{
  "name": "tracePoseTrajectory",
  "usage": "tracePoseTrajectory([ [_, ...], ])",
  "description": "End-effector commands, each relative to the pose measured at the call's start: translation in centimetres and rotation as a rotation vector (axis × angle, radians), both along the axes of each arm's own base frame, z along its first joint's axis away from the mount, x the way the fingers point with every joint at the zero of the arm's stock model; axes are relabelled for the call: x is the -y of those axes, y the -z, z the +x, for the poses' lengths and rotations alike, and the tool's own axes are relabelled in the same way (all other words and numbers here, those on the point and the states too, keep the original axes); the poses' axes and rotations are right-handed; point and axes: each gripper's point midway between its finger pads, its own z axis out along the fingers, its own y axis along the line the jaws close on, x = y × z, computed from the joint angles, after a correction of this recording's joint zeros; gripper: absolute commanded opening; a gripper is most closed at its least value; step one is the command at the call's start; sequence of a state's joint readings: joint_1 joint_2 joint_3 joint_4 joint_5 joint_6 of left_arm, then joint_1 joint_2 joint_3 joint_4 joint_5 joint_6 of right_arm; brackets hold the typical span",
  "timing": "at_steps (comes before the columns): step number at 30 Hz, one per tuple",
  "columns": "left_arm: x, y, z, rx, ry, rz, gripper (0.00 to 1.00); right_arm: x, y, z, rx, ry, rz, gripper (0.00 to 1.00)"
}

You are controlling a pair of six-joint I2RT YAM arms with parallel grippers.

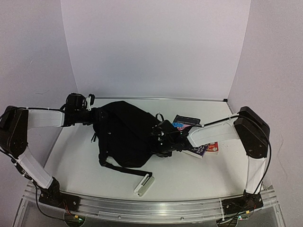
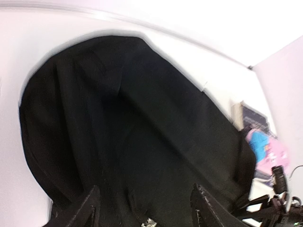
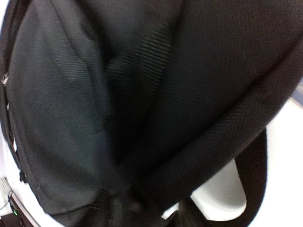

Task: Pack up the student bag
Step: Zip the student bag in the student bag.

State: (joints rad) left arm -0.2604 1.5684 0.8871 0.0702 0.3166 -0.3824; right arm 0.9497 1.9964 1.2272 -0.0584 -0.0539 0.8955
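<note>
The table (image 1: 199, 179) carries the bag (image 1: 124, 135), lying flat at its middle. The left gripper (image 1: 96, 115) sits at the bag's far-left edge, its fingers (image 2: 87, 210) spread with fabric between them. The right gripper (image 1: 163, 140) presses into the bag's right edge. The step looks like opening the mouth: each gripper should pinch one layer only, then pull apart. The book (image 1: 208, 149), wallet (image 1: 185, 119) and white case (image 1: 144, 184) lie outside. The zip and the opening are hidden, and black cloth buries the right fingers, so I cannot tell their state.

You have the backpack (image 1: 124, 135) mid-table (image 1: 189, 175) | books (image 1: 208, 149) just right of it | wallet (image 1: 186, 119) on top of the books | case (image 1: 144, 185) in front of the backpack, toward your near edge
</note>
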Motion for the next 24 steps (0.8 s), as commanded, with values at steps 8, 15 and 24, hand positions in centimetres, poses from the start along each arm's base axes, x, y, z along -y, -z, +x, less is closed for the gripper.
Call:
tracePoseTrajectory([
  [8, -5.0, -2.7, 5.3, -0.143, -0.004, -0.301, 0.75, 1.5, -11.6, 2.7, 0.189, -0.028, 0.064, 0.77],
  [15, -6.0, 0.6, 8.4, -0.203, 0.000, -0.363, 0.59, 7.4, -13.8, 4.7, 0.225, 0.085, 0.045, 0.80],
  [24, -6.4, 4.6, 9.4, -0.279, -0.038, -0.350, 0.56, 14.0, -15.1, 5.4, 0.257, 0.223, 0.018, 0.80],
])
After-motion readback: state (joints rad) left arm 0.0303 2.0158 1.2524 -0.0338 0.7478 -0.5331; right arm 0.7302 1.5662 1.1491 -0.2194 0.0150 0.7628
